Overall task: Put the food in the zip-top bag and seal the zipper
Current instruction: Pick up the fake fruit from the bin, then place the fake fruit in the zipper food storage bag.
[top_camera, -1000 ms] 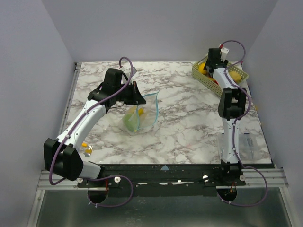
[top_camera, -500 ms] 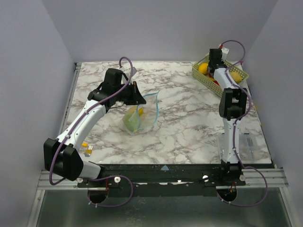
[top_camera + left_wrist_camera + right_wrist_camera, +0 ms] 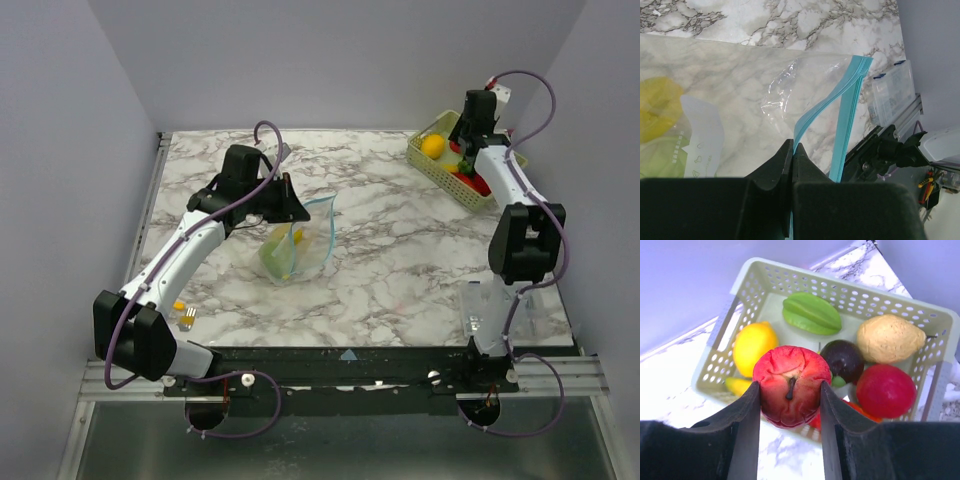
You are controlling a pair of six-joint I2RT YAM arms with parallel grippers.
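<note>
My left gripper (image 3: 792,150) is shut on the teal-blue zipper (image 3: 810,120) of the clear zip-top bag (image 3: 295,245) and holds its mouth up. Yellow and green food (image 3: 283,250) lies inside the bag. My right gripper (image 3: 789,390) is shut on a red apple (image 3: 790,382) and holds it above the pale green basket (image 3: 760,280) at the far right (image 3: 450,160). In the basket lie a lemon (image 3: 752,345), a green starfruit (image 3: 812,314), a tan pear (image 3: 887,337), a dark plum (image 3: 844,359) and a red ball (image 3: 885,390).
A stiff clear plastic box (image 3: 500,305) stands near the right arm's base. A small yellow piece (image 3: 183,310) lies at the front left. Grey walls enclose the marble table (image 3: 390,250).
My right gripper has risen and swung back out of the basket with the red apple in it. The left arm and the bag have not moved.
</note>
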